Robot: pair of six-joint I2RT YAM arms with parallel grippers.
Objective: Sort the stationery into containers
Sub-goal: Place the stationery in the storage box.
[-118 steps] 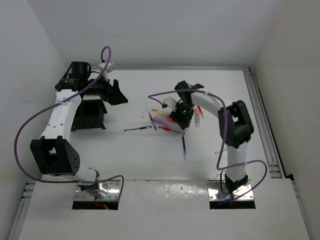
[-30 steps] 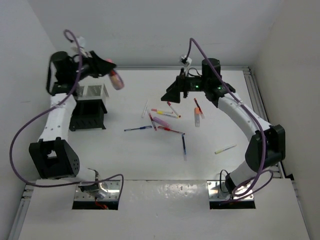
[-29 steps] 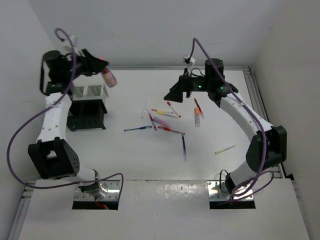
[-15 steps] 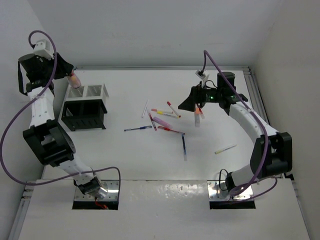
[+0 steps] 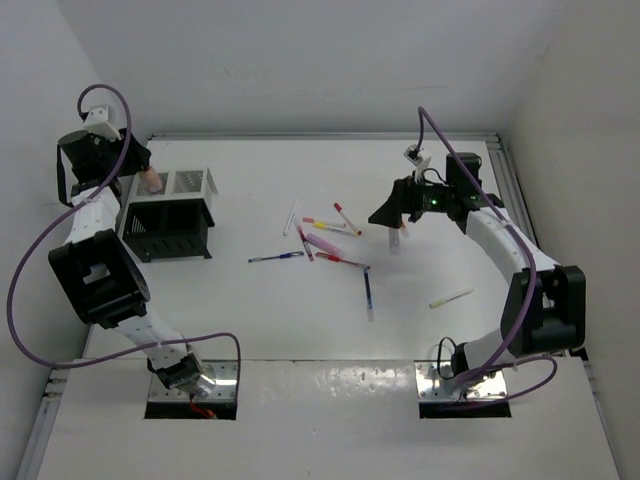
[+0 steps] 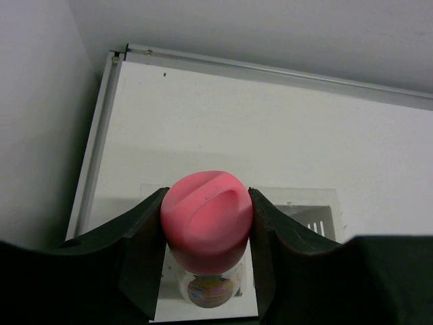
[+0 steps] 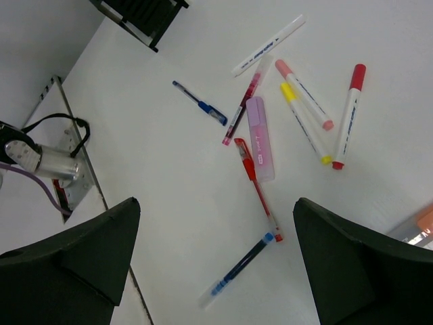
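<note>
My left gripper [image 6: 206, 227] is shut on a pink-capped clear tube [image 6: 206, 213], with a jaw on each side of the cap. It hangs at the left end of the white perforated bin [image 6: 308, 203], also seen from above [image 5: 190, 181], next to the black organizer [image 5: 172, 230]. Loose stationery lies mid-table: a pink highlighter [image 7: 260, 139], a red pen [image 7: 258, 187], two blue pens [image 7: 200, 104] [image 7: 237, 272] and several markers [image 7: 304, 95]. My right gripper [image 7: 216, 202] hovers open above them, holding nothing.
A yellow pen [image 5: 451, 297] lies alone toward the right. An orange piece [image 7: 416, 227] shows at the right wrist view's edge. The wall stands close behind the left arm [image 5: 95, 200]. A metal rail [image 5: 520, 200] runs along the table's right side.
The left arm swung left, then brought the pink-capped tube down at the white bin's left end. The right gripper rose, opening wider.
</note>
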